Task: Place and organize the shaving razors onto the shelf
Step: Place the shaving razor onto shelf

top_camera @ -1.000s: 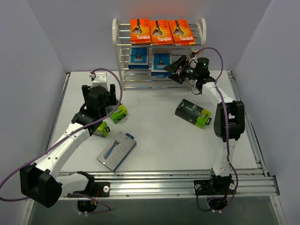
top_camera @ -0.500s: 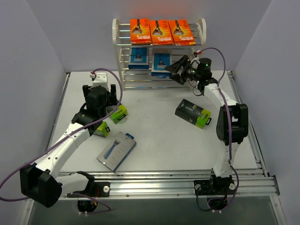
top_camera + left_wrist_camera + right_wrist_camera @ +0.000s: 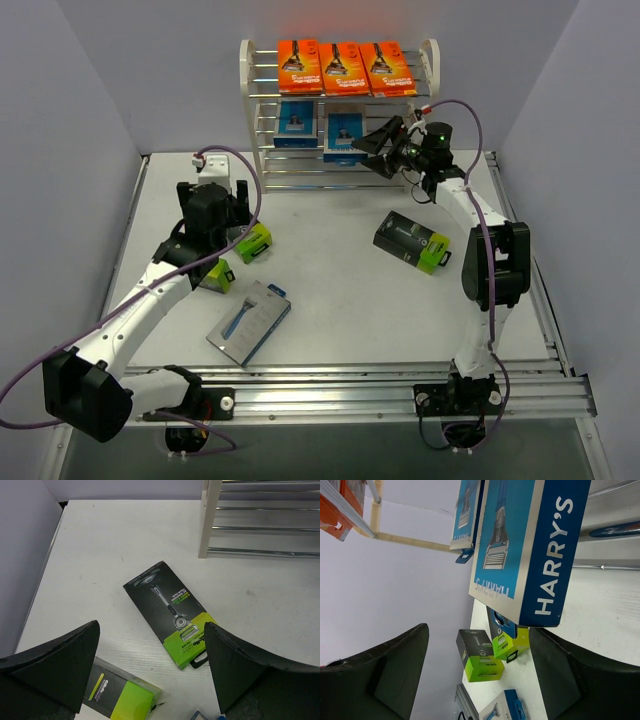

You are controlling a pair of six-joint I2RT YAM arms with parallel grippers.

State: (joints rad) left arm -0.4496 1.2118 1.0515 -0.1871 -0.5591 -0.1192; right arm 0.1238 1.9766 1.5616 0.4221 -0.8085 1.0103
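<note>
Looking at the biggest stuff first: the white table (image 3: 330, 290) has the shelf (image 3: 432, 66) at its far edge. The top tier is done, with three orange cards (image 3: 339, 67) in a row. The tier below has two blue packs (image 3: 294, 122) standing side by side, and there's a gap to their right.

The right claw (image 3: 479, 630) is up at the shelf, just in front of the second blue one. It's open with nothing in it, and the pack stands on the rods on its own. The left claw (image 3: 150, 630) is also wide open and empty, hovering above a black-and-green box (image 3: 170, 612) near the shelf's left leg.

So I'd say we're a bit over halfway, with five of nine shelved. Not shelved yet:
- The third blue pack (image 3: 248, 320), lying flat near the front of the table.
- Three black-and-green boxes: the one under the left claw, another (image 3: 216, 276) just beside it, and one (image 3: 412, 241) over on the right side.

My guess for the next move is that the right arm backs straight out without bumping the pack it's next to. Then someone grabs the last blue one to finish that row. It's lying flat, so pinching it by the edges looks fiddly. The left claw could just drop onto its box instead.
</note>
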